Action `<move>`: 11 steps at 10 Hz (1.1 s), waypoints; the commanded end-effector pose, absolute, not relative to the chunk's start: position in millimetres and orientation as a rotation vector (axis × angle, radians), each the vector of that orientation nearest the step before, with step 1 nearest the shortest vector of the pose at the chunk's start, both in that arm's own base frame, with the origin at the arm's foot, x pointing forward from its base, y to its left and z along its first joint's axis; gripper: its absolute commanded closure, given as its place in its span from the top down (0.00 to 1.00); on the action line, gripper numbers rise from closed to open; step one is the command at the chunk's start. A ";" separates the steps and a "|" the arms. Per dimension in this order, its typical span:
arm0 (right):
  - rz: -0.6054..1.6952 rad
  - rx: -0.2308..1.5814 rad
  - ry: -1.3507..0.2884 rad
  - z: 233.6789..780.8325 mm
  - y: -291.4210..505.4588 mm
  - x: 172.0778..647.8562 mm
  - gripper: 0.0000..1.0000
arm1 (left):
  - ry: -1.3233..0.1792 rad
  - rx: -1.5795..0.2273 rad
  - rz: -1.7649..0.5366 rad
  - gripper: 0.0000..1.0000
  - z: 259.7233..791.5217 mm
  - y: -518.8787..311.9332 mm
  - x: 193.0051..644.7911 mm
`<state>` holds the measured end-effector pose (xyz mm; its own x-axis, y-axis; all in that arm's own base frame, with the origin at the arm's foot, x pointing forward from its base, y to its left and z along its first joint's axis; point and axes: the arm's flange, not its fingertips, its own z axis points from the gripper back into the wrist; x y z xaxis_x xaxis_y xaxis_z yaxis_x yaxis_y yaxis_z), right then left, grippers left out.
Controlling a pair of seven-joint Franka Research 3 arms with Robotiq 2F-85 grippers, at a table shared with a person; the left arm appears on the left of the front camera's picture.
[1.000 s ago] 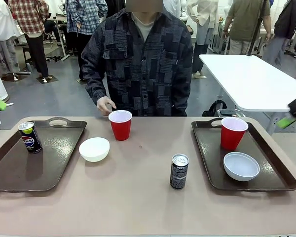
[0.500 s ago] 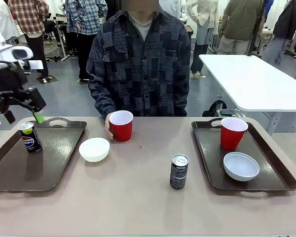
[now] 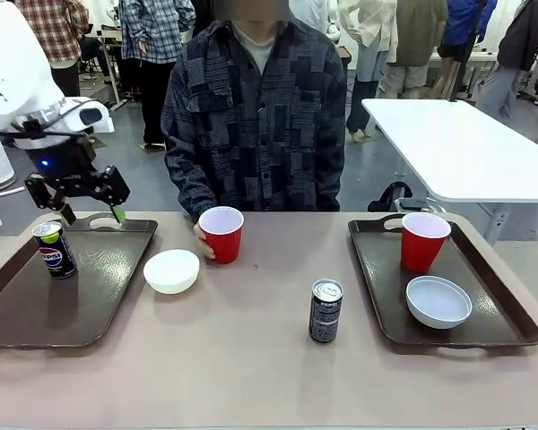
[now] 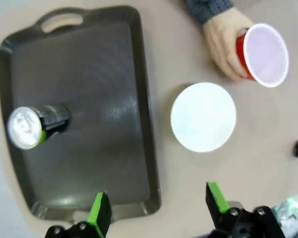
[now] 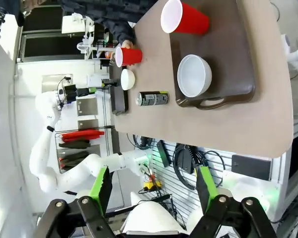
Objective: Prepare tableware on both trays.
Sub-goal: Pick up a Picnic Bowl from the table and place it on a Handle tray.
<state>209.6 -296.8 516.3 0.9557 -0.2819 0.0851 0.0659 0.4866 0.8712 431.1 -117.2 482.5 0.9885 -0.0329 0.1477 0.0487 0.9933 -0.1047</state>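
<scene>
Front: the left gripper (image 3: 91, 215) hung wide open and empty over the far edge of the left tray (image 3: 36, 305). The blue can (image 3: 55, 249) stood in its far-left corner.

Left wrist: a bowl (image 4: 203, 116) lay beside the tray's rim, and a hand (image 4: 222, 42) held a cup (image 4: 263, 54).

Right wrist: the right gripper (image 5: 153, 191) gaped empty, well apart from the right tray (image 5: 228, 49).

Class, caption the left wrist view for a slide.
Open jaws overlook tray with can; hand holds cup by bowl.

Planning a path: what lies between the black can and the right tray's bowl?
Front view: only bare table and the right tray rim separate black can and bowl.
</scene>
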 end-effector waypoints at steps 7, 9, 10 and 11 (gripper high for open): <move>-0.173 1.025 -0.202 507.9 -298.8 232.5 0.89 | -0.143 -0.103 -0.056 1.00 457.4 -134.6 419.0; -0.173 1.025 -0.202 507.9 -298.8 232.5 0.89 | -0.143 -0.103 -0.056 1.00 457.4 -134.6 419.0; -0.173 1.025 -0.202 507.9 -298.8 232.5 0.89 | -0.114 -0.119 -0.072 1.00 453.7 -139.2 413.5; -0.173 1.025 -0.202 507.9 -298.8 232.5 0.89 | -0.121 -0.113 -0.096 1.00 443.7 -142.3 424.6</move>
